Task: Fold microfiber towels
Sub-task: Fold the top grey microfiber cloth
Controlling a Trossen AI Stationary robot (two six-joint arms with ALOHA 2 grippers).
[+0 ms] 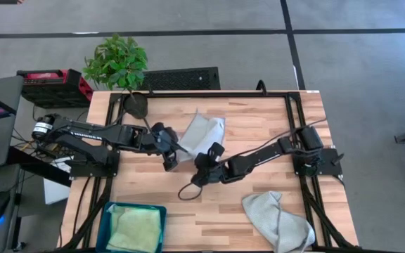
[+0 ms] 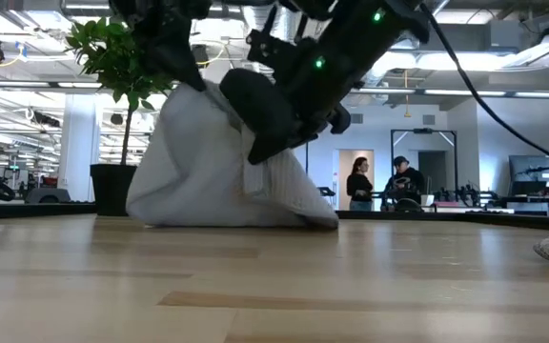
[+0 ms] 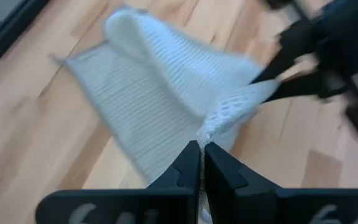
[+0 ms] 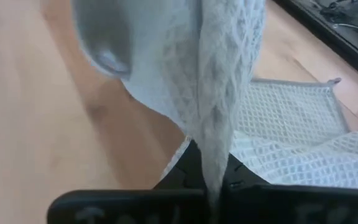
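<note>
A pale grey microfiber towel point(image 1: 206, 132) is lifted at its near side, and its far part rests on the table point(image 2: 227, 217). My left gripper point(image 1: 171, 156) and my right gripper point(image 1: 204, 163) are both shut on it, close together at mid-table. It also shows in the left wrist view point(image 3: 154, 81) and the right wrist view point(image 4: 229, 62). A second grey towel point(image 1: 278, 219) lies crumpled at the near right. A light green towel point(image 1: 136, 228) lies in the teal bin point(image 1: 110, 211). The blue towel is out of view. My left gripper pinches a corner of the grey towel point(image 3: 209, 129) between its two fingers, at their free ends. The corner is lifted clear, and the cloth slopes from it down to the table. My right gripper pinches a bunched edge of the same towel point(image 4: 215, 155) between its two fingers. The cloth there is raised off the table, and the rest point(image 4: 291, 149) spreads on the wood beyond.
A potted plant point(image 1: 118, 63) stands at the far left corner. The teal bin is at the near left edge. Black rails point(image 1: 290, 119) run along the table's sides. A loose cable point(image 1: 188, 191) loops under the right arm. People stand far off in the room point(image 2: 379, 181).
</note>
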